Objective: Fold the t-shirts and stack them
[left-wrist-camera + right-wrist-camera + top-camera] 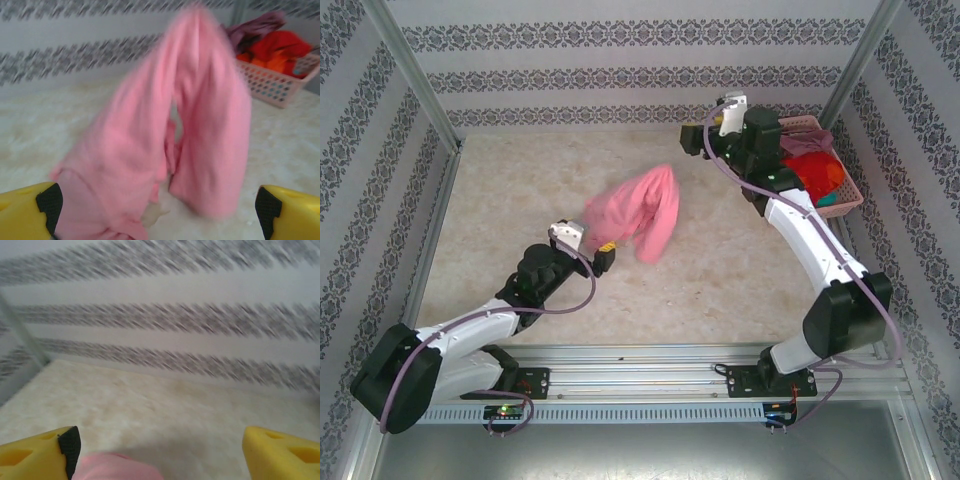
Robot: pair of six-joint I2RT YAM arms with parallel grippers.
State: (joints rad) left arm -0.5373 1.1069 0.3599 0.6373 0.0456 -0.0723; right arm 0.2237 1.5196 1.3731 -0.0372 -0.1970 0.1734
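Pink t-shirt (pixel 645 210): lay bunched and blurred in the middle of the table (pixel 520 200), its longer run slanting from near-left to far-right
Left gripper (pixel 605 252): fingers spread wide with nothing clamped; tips just at the shirt's near-left edge, cloth rising straight ahead between them
Right gripper (pixel 160 445): likewise spread, gripping nothing; a sliver of pink showed low between its fingers, contact unclear
Basket (pixel 842 205): at the far right, holding the other t-shirts (pixel 815 172)
Nearer arm: the left, by my reading; a short reach forward and a close would take the cloth
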